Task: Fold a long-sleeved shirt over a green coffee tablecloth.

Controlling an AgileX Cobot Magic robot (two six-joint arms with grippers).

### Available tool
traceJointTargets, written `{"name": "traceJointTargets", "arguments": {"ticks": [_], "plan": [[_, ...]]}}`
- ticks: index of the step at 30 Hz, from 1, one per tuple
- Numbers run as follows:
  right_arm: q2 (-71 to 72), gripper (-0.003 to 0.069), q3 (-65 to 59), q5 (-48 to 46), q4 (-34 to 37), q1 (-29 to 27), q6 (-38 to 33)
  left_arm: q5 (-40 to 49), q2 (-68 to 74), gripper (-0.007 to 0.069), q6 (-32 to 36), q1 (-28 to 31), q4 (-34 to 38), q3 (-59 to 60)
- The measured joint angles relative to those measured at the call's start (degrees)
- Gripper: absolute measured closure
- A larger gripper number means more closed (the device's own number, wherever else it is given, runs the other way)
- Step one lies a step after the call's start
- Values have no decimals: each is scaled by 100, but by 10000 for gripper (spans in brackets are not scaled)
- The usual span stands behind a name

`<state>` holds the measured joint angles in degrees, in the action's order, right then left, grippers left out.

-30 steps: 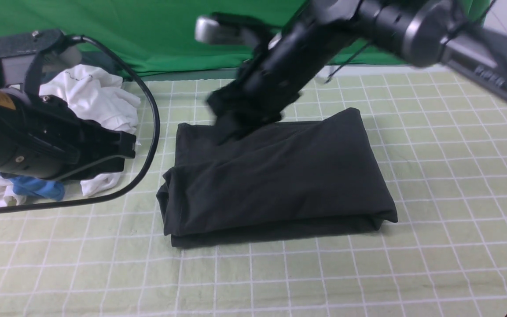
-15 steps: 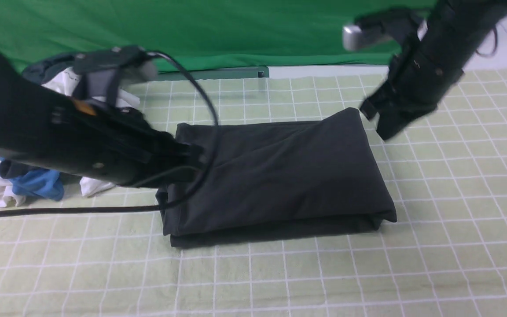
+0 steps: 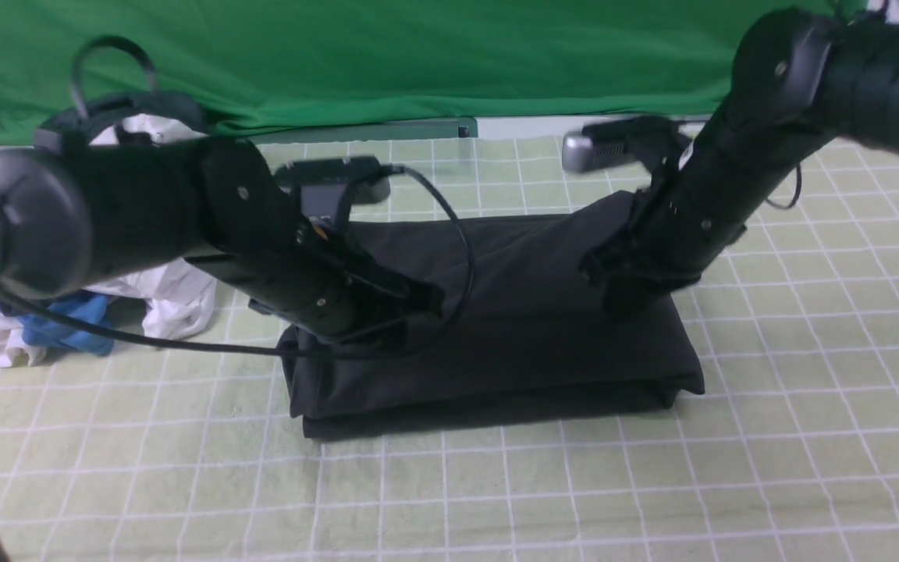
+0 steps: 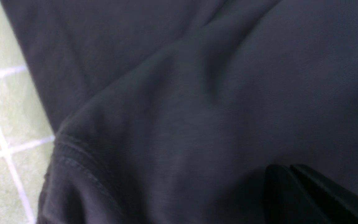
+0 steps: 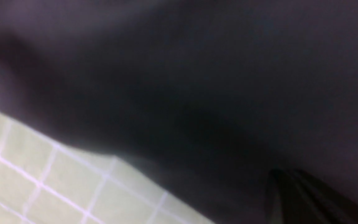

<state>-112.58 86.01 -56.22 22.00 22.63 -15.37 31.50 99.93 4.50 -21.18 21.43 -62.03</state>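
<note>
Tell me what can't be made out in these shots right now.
- Front view: left gripper fingers blend into the black shirt.
- Front view: right gripper fingers, same.
- Right wrist view: shirt blurred, no folds readable.
- Front view: left arm hides part of the white garment.

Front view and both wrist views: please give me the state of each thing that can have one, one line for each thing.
long-sleeved shirt: folded into a thick rectangle, lying flat on the tablecloth.
green coffee tablecloth: spread flat under the shirt.
left claw: shut, above the shirt's left part.
right claw: shut, above the shirt's right part.
white and blue garments: crumpled in a heap, left of the shirt.
</note>
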Motion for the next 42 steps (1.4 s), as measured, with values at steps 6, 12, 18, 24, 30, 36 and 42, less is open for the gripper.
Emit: {"name": "traceJointTargets", "arguments": {"ticks": [6,12,18,24,30,36,42], "plan": [[-148,661,-618,-11,-683,5,296,60,460,613,-753,0,-653,-36],[-72,661,-960,69,-742,12,291,169,369,613,-847,0,-760,-68],[1060,661,-1019,154,-827,6,287,797,-809,613,-842,0,-1207,-52],[3185,659,-1019,721,-954,-12,259,1033,-2674,613,-888,0,-1308,101],[5345,659,-1579,2064,-1005,-25,66,904,-4706,613,-949,0,-1314,710],[7205,659,-2994,3633,-1024,-25,6,668,-6526,613,-949,0,-1394,1618],[9147,659,-5143,5428,-1037,-25,2,462,-7980,613,-949,0,-1394,2719]]}}
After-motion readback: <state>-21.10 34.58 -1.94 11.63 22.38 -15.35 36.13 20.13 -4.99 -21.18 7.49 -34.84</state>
